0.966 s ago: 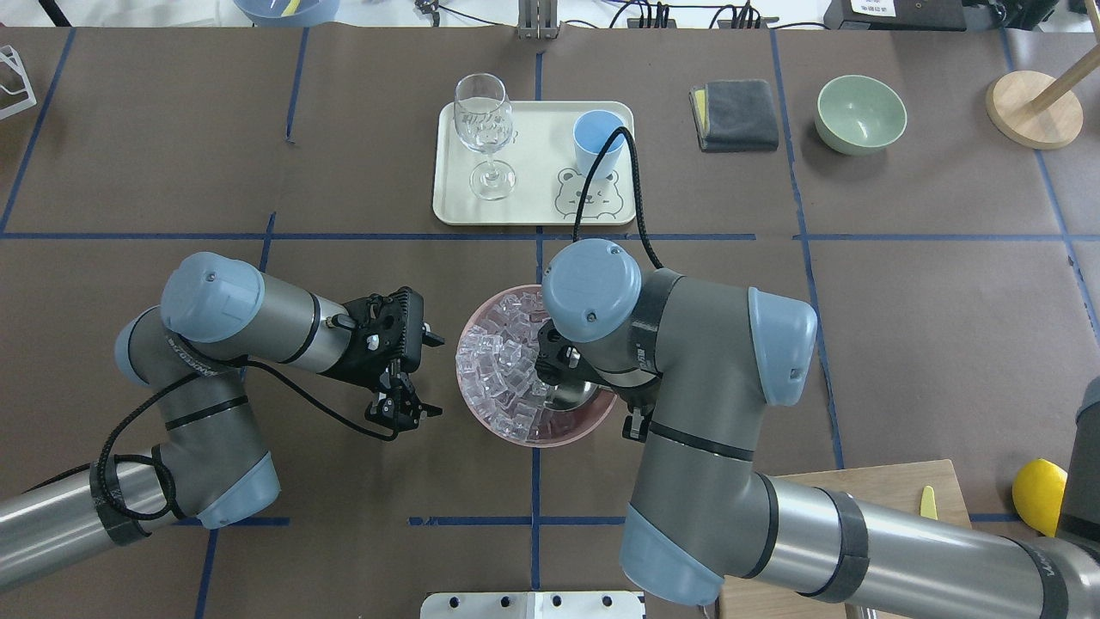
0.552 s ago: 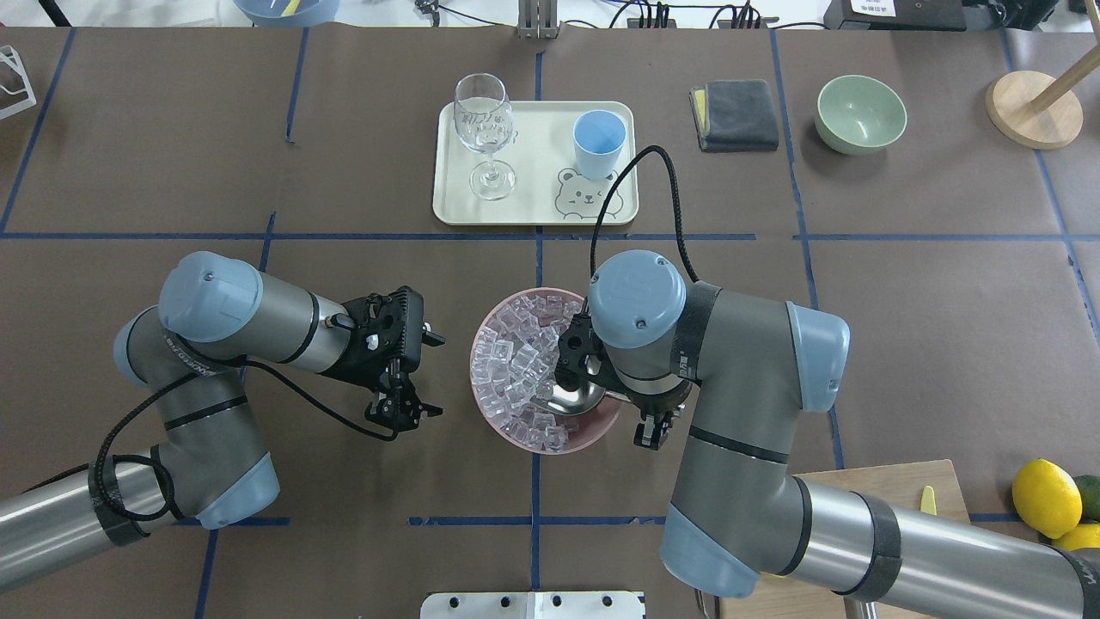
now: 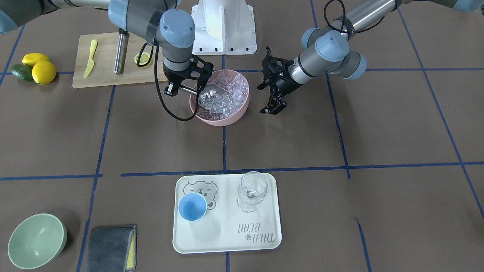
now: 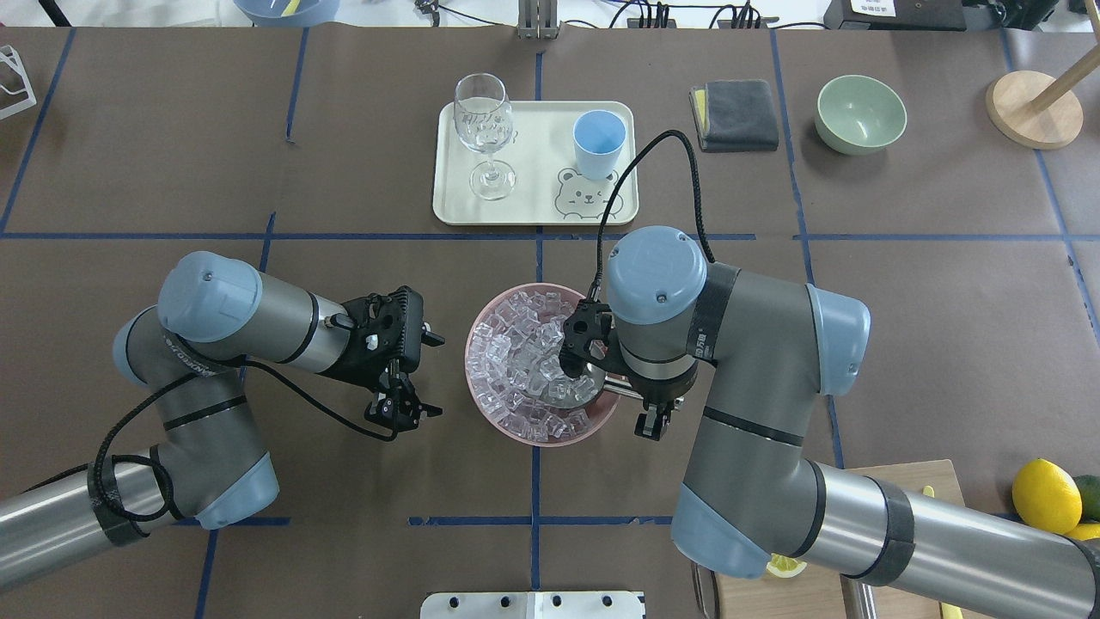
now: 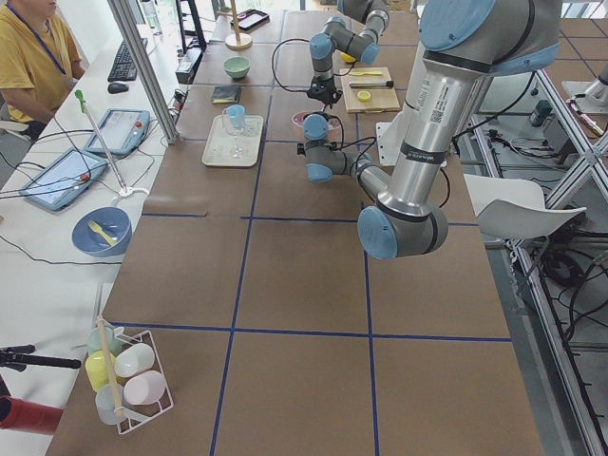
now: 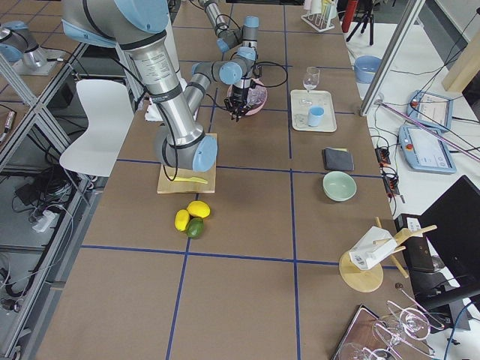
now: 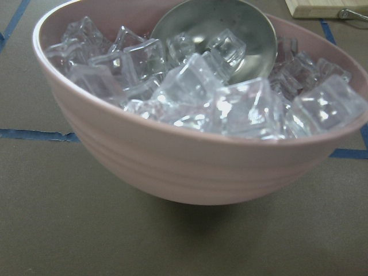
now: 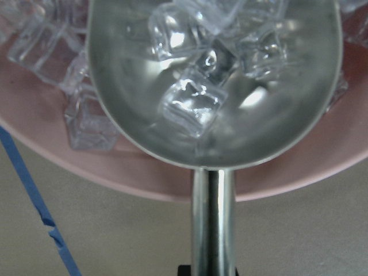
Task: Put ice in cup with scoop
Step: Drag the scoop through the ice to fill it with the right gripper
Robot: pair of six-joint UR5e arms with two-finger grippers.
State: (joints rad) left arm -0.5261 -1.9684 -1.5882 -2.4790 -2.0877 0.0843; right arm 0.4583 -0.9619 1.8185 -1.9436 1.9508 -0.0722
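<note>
On the table (image 4: 258, 129), ice (image 7: 195, 86) could be spilled if the scoop (image 8: 282, 115), clamped in the right gripper (image 3: 174, 89) jaws, is tilted; the left gripper (image 4: 404, 414) jaws are parted.

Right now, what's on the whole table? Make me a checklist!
Surface: brown paper table, blue tape lines.
Job's things: ice fills pink bowl; scoop in it, a few cubes aboard; blue cup empty on tray.
Clutter: wine glass, grey cloth, green bowl, lemons, cutting board.
Grippers: right gripper shut on scoop handle; left gripper open, empty, beside bowl.
Cables: black cable loops off right wrist.
Surroundings: operator at side desk; white chair.
</note>
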